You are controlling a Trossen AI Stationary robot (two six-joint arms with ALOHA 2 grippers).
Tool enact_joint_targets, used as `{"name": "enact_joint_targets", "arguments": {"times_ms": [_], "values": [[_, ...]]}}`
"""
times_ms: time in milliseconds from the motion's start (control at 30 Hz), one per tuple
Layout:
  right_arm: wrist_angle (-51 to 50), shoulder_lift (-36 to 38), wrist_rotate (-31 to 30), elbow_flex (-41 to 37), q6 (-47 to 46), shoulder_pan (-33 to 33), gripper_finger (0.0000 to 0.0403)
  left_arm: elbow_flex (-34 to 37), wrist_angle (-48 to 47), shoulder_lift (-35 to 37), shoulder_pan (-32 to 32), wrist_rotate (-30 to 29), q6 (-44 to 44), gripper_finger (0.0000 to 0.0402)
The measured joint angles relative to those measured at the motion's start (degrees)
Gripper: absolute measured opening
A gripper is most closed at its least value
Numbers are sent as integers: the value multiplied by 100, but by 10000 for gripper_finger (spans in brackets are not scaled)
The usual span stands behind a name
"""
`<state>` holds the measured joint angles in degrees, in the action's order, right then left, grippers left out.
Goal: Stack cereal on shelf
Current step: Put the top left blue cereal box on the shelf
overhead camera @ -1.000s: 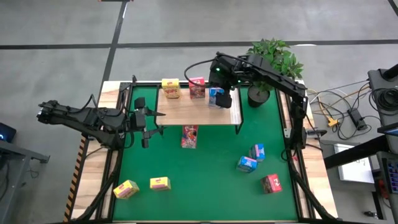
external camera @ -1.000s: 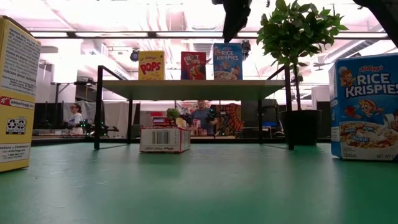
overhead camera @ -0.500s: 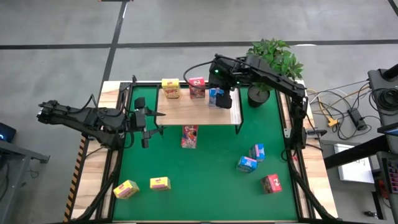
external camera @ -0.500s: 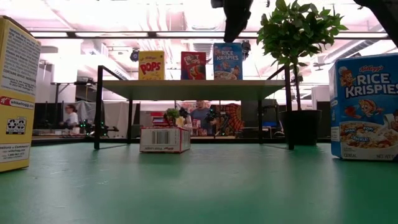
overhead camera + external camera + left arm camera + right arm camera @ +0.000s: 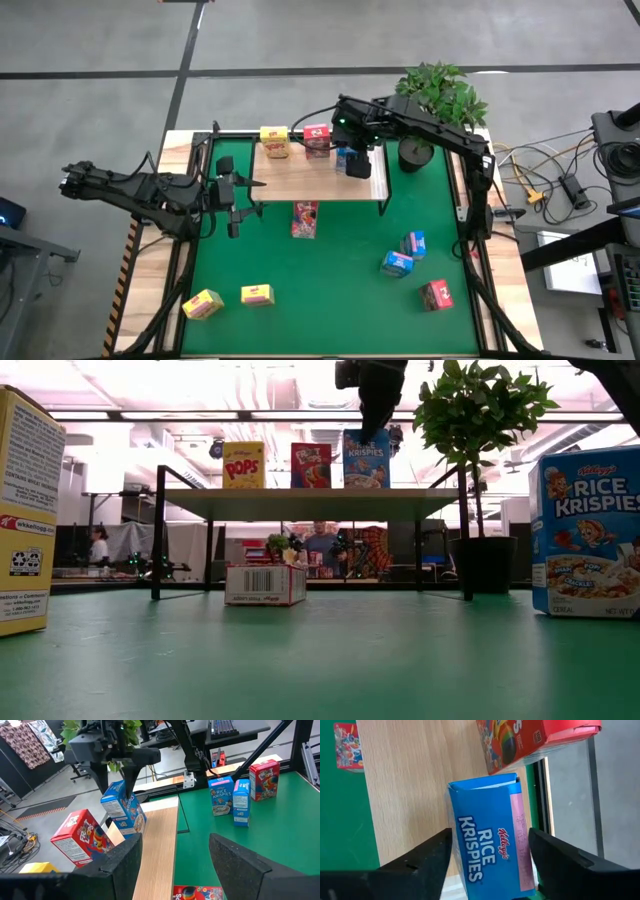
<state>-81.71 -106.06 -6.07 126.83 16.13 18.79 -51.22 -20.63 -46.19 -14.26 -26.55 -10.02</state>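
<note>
Right gripper (image 5: pixel 357 160) hangs above the blue cereal box (image 5: pixel 490 832) on the shelf (image 5: pixel 320 178), upper centre of the high view, fingers spread either side, contact not discernible. Left gripper (image 5: pixel 237 192), centre left, open and empty

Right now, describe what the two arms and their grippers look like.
Both arms are dark, slim and jointed. The left gripper ends in two flat black fingers, broad and wedge-shaped up close. The right gripper has the same dark fingers below a boxy black wrist with a small green light. A black cable loops along the right arm.
</note>
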Motion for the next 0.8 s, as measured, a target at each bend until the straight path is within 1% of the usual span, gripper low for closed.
{"name": "enact_joint_targets", "arguments": {"times_ms": [133,300,433,800], "values": [[0,0,2,4,41,0,216,0,0,0,0,2,0,213],[-2,0,-7,4,191,5,197,0,0,0,0,2,0,213],[0,2,-153,6,330,100,194,0,-1,0,0,2,0,213],[2,17,-61,9,621,615,194,2,-2,0,0,2,1,213]]}}
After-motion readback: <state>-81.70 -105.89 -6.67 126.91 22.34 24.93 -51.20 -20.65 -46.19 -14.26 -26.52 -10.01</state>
